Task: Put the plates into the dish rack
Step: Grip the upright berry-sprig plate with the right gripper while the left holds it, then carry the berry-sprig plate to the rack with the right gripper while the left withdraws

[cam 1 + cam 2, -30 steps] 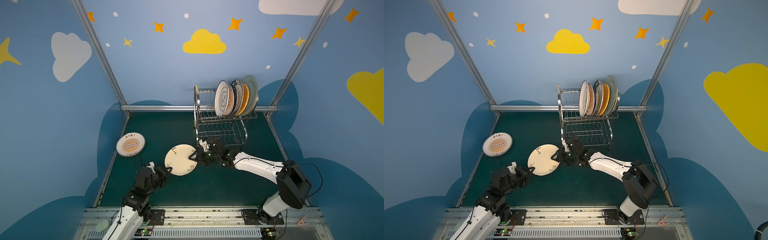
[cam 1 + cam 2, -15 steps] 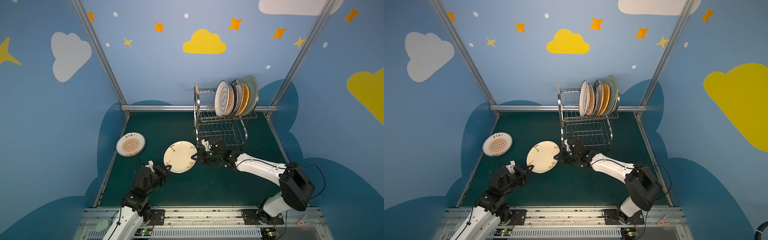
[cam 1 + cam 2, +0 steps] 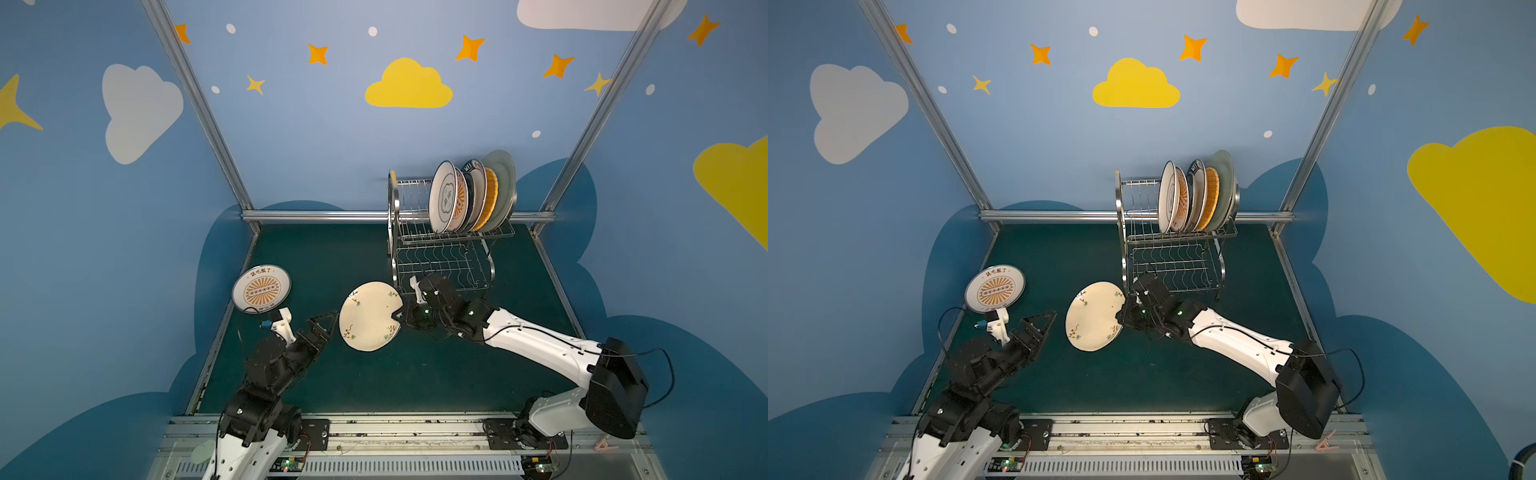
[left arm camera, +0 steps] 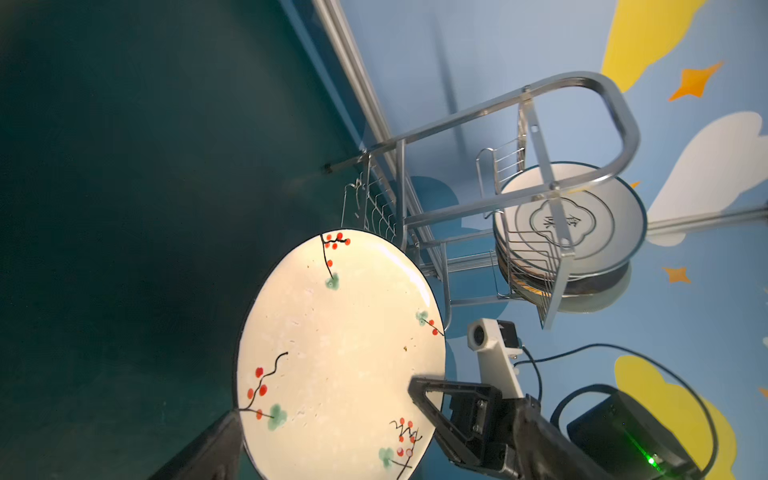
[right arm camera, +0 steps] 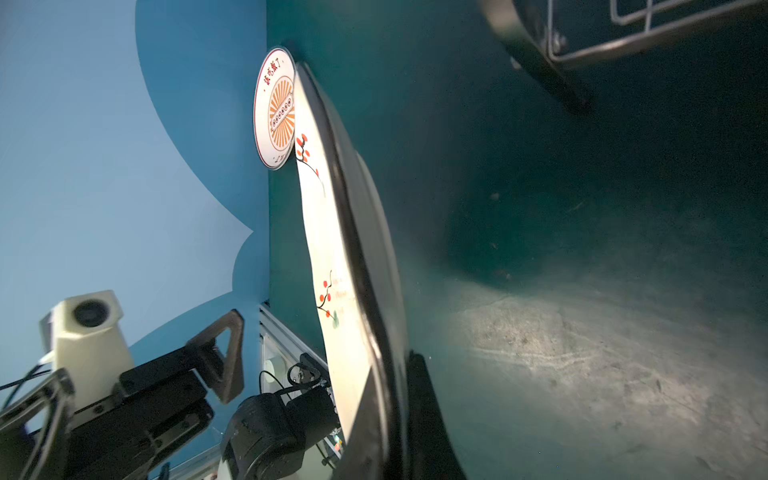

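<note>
The right end effector [image 3: 399, 318] was pressed together on the rim of the cream round plate painted with red-berried sprigs [image 3: 368, 316], holding it tilted on edge with its face turned toward the other arm. I could not tell whether its lower edge touched the dark green worktop [image 3: 415, 374]. The left end effector [image 3: 322, 330] stood spread wide and empty, just beside the rim opposite that pinch. Beyond it, near the wall, lay a white round plate with an orange sunburst [image 3: 261, 289].

The shiny steel wire dish rack [image 3: 440, 266] stood just behind the right end effector, with its slotted upper tier above it. A row of plates stood in that tier, the white plate with a cloud emblem [image 3: 444, 197] at the front and bare slots beside it.

To my eye the step in hand was carrying the cream plate up to those bare slots. A pinch at one spot on the rim gives little hold, so the lift should be slow. The plate should be turned upright and lowered from above, clear of the curved end frame and the cloud-emblem plate, and freed only once its edge sits between the wires.
</note>
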You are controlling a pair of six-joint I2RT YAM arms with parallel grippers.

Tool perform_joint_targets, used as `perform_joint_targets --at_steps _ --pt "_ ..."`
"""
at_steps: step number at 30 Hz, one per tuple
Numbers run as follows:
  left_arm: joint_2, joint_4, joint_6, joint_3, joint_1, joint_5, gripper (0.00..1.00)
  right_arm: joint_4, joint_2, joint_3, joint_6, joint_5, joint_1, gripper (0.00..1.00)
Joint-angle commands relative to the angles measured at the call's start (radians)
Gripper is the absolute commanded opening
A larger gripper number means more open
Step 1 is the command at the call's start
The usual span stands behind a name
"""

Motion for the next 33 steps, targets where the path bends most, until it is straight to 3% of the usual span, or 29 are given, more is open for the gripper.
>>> perform_joint_targets --at_steps 1,7,10,17,27,33 --pt "-0.018 -0.111 0.178 0.088 0.004 -0.032 1.0 0.071 -0.059 0.168 -0.118 0.042 0.027 0.0" --pt "-0.015 -0.084 0.338 0.18 0.004 0.086 1.0 0.19 -0.049 0.314 -0.328 0.136 0.057 0.0" --pt "-0.015 -0.077 0.386 0.2 0.004 0.123 1.0 0.221 -0.03 0.409 -0.357 0.191 0.063 0.0" --pt "-0.015 -0.078 0.464 0.204 0.004 0.185 1.0 0.09 0.043 0.704 -0.527 0.316 0.048 0.0" --pt "-0.02 -0.095 0.486 0.189 0.004 0.211 1.0 0.038 0.105 0.916 -0.852 0.724 0.033 0.0" --pt "-0.021 -0.099 0.466 0.178 0.004 0.21 1.0 0.047 0.167 1.007 -1.009 0.906 0.006 0.0"
